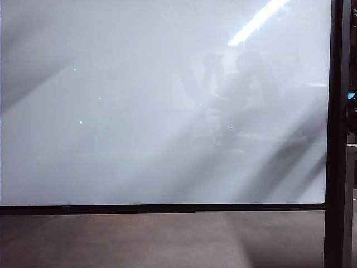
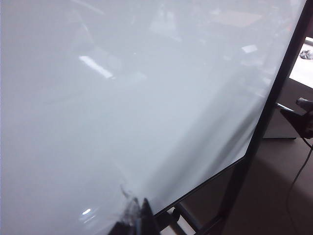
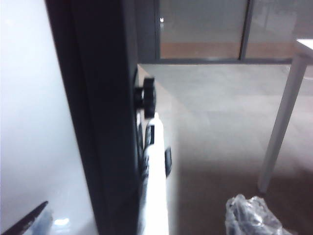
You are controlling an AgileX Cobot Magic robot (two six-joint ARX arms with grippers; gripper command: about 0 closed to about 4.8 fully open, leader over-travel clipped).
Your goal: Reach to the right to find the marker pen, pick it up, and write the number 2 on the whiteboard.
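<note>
A: The right gripper (image 3: 142,230) has its jaws wide apart, empty, at the whiteboard's (image 3: 29,122) right edge, where the marker pen (image 3: 155,171) stands against the black post (image 3: 98,112).

B: And the left gripper (image 2: 134,218)?

A: Near the board's lower edge; jaws unreadable. The risk is knocking the pen off its holder.

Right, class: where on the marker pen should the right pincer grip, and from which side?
Probably mid-barrel on the marker pen, coming from the open side, since the black post hugs its other side. The right pincer, open, faces it lengthwise; the left pincer sits low by the whiteboard.
</note>
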